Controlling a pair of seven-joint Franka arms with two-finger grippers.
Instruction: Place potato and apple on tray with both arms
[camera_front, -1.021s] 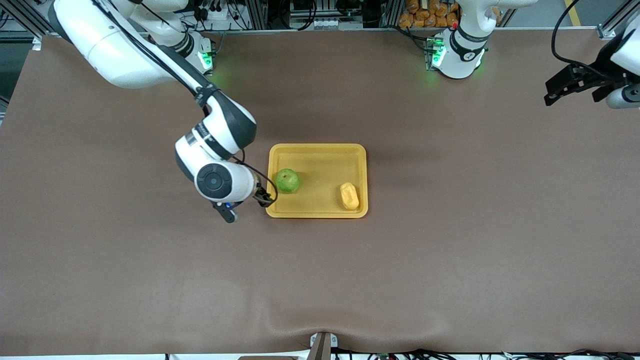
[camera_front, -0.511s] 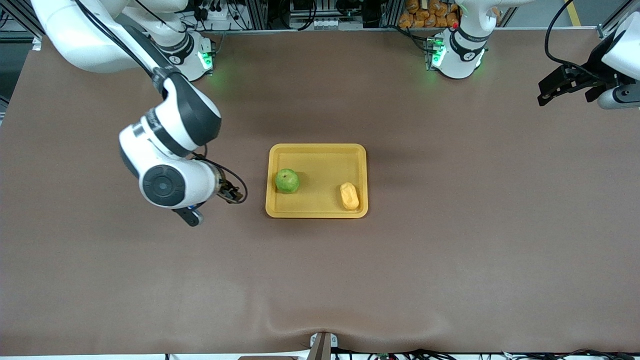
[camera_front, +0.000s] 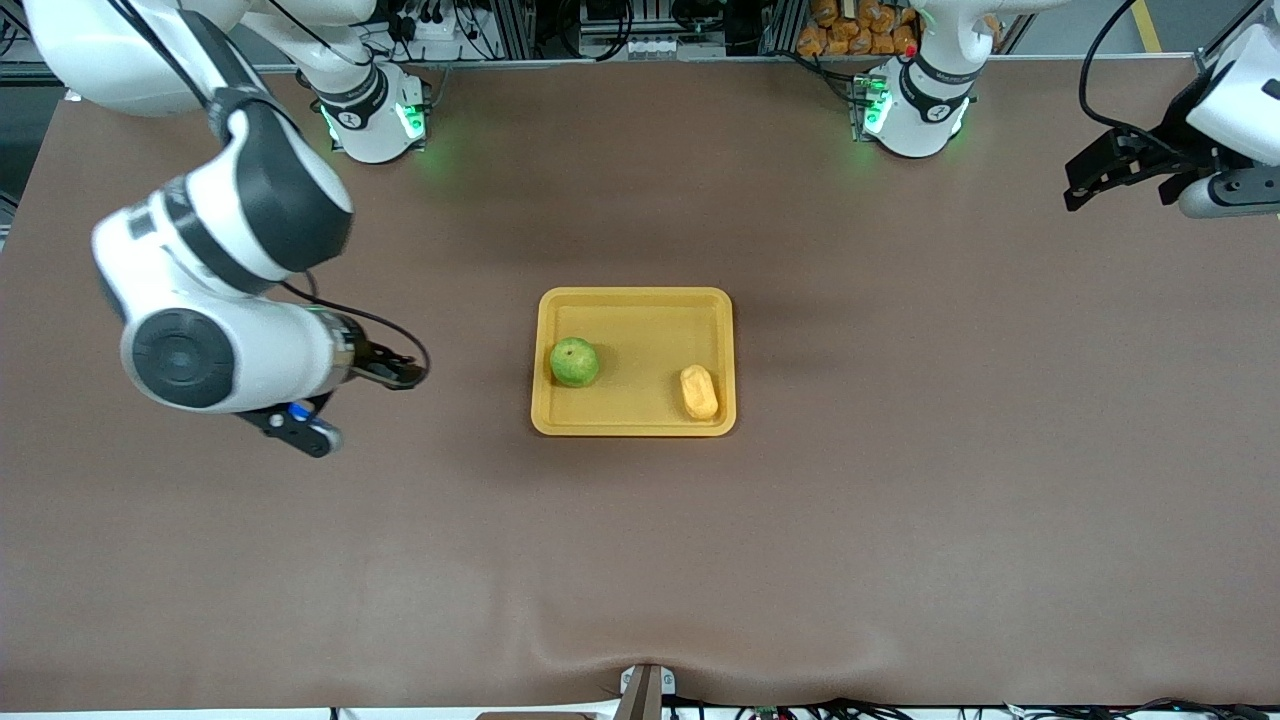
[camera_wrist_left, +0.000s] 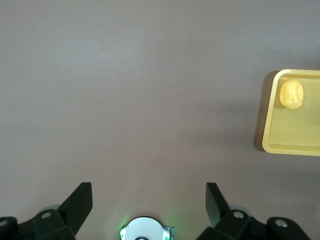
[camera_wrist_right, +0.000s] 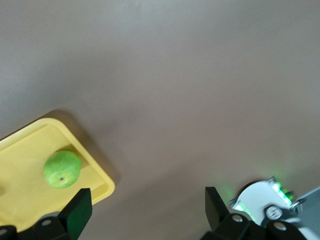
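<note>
The yellow-orange tray (camera_front: 640, 305) lies mid-table. The green apple (camera_front: 574, 361) sits in it at the right arm's end, and the potato (camera_front: 699, 391) at the left arm's end, nearer the front camera. My right gripper (camera_wrist_right: 146, 210) is open and empty over bare table beside the tray. In the front view it sticks out from its wrist (camera_front: 215, 350). The right wrist view shows the apple (camera_wrist_right: 62, 169) and tray (camera_wrist_right: 30, 142). My left gripper (camera_front: 1090, 180) is open and empty, high over its end of the table. Its wrist view shows the gripper (camera_wrist_left: 148, 200), potato (camera_wrist_left: 291, 94) and tray (camera_wrist_left: 295, 146).
The two arm bases (camera_front: 365, 110) (camera_front: 915, 100) stand at the table's back edge with green lights. A pile of orange items (camera_front: 850, 25) lies past that edge. A small bracket (camera_front: 645, 690) sits at the front edge. Brown table (camera_front: 640, 560) surrounds the tray.
My right arm has drawn away from the tray toward its own end of the table, leaving the apple in the tray. The left gripper has shifted only slightly.
</note>
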